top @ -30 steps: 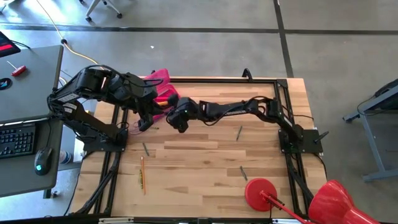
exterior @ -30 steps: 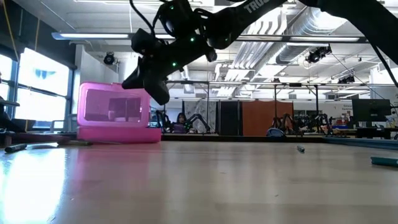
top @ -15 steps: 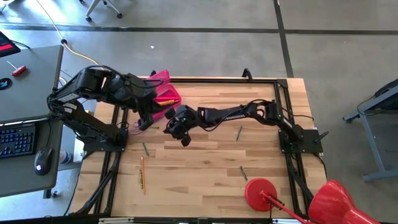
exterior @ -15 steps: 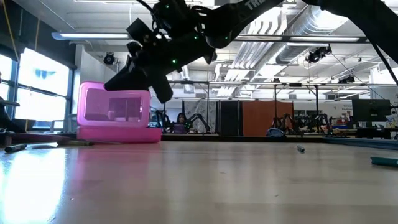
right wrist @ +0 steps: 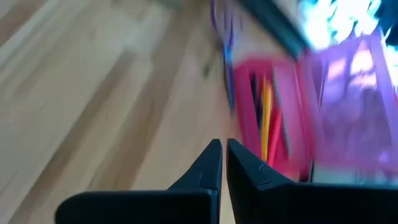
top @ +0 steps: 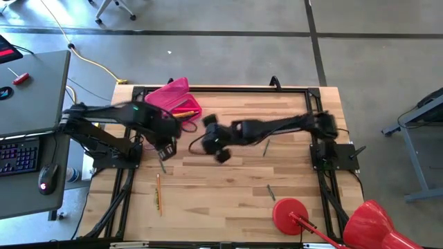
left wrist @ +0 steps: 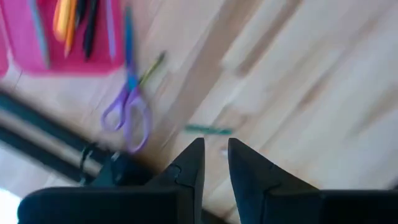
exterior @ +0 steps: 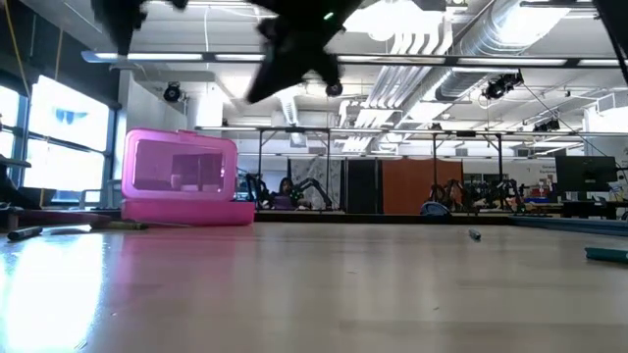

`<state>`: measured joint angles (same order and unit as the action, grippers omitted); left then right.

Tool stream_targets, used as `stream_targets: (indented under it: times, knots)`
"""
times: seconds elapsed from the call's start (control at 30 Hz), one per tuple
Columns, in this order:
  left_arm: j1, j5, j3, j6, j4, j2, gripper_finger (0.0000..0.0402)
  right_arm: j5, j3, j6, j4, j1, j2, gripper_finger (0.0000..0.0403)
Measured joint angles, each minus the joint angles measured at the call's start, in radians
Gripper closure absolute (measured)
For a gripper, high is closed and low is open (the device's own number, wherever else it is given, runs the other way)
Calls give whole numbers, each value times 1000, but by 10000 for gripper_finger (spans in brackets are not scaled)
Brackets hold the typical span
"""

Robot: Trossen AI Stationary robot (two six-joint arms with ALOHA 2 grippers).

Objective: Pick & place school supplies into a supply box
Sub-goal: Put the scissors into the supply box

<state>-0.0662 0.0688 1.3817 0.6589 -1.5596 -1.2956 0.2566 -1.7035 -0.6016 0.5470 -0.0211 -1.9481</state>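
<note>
Both arms have drawn away from the supply box (top: 176, 99) since a second ago: the left gripper (top: 165, 151) now hangs over the wood on the near side of the box, and the right gripper (top: 223, 156), which hovered right by the box, has swung off toward the middle of the table (top: 235, 187). That table is pale butcher-block wood framed by black rails; beyond the box the low view shows a wide hall with ceiling ducts and strip lights. From the left, a desk with a keyboard (top: 15, 154) and mouse stands well apart from the box. The box sits open at the table's far left corner, holding an orange pencil (left wrist: 63, 17) and dark pens. Purple-handled scissors (left wrist: 127, 107) lie on the wood just outside the box, with a green pencil (left wrist: 208, 130) near them, ahead of the left fingers (left wrist: 191, 163), which stand slightly apart around nothing. An orange pencil (top: 158, 190) lies nearer the front edge. The right fingers (right wrist: 213, 163) are pressed together, empty. Grey pens (top: 266, 146) lie farther right, and a red disc (top: 291, 214) sits well apart from the box.
</note>
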Motion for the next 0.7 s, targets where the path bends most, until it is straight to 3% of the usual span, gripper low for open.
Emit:
stream_targets:
  times: [0.1,0.23,0.33,0.43,0.53,0.7]
  knots:
    - [1,-1,-128,20,-19,11,300,10,0,107,158,26,84,402]
    - [12,-50,-278,37,16,72,300,120,0,208,313,24,181,403]
    - [28,-121,-384,65,162,167,300,210,13,232,381,5,239,403]
    - [28,-166,-478,60,309,258,300,205,104,229,366,-2,342,403]
    - [27,-117,-558,82,357,325,300,152,260,257,301,7,491,403]
    - [28,-79,-643,205,376,322,300,101,621,355,-54,29,755,403]
